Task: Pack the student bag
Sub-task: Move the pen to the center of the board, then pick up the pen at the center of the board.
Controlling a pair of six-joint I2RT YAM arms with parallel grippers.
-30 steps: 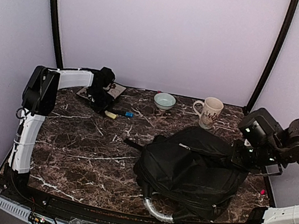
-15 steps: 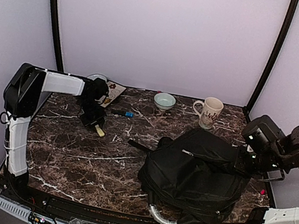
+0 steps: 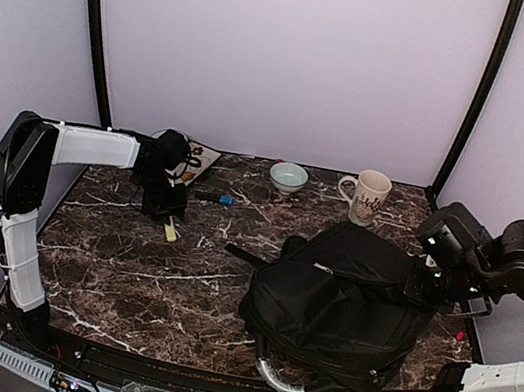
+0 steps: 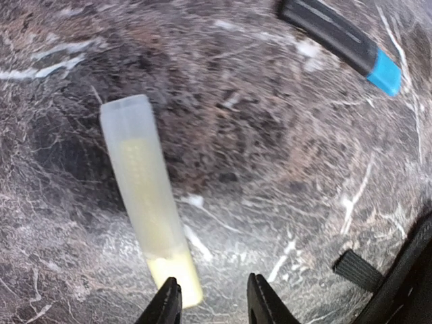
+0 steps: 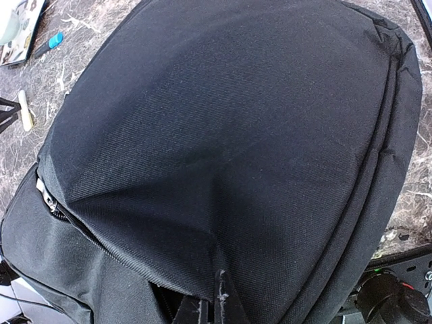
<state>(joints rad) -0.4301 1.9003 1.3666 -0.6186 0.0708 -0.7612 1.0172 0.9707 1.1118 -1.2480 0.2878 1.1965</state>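
The student bag (image 3: 335,300) is a big black backpack lying at the right front of the table, its grey handle (image 3: 272,379) toward the near edge. My right gripper (image 5: 212,300) is shut on a pinch of the bag's top fabric (image 5: 236,135), which is pulled up into a fold beside a zipper (image 5: 50,199). My left gripper (image 4: 212,287) hovers open at the back left. A pale yellow tube (image 4: 148,202) lies on the marble, its near end just by the left fingertip (image 4: 170,290). From above, the tube (image 3: 170,232) lies in front of the left gripper (image 3: 166,210).
A black pen with a blue cap (image 3: 213,198) lies behind the tube. A patterned notebook (image 3: 198,157) sits at the back left. A small bowl (image 3: 289,176) and a mug (image 3: 368,197) stand along the back edge. A bag strap (image 4: 358,270) reaches toward the left gripper.
The left gripper swung from beside the notebook toward the front left, and the yellow tube went with it. Its jaws now stand apart with the tube on the table. The bag shifted slightly.
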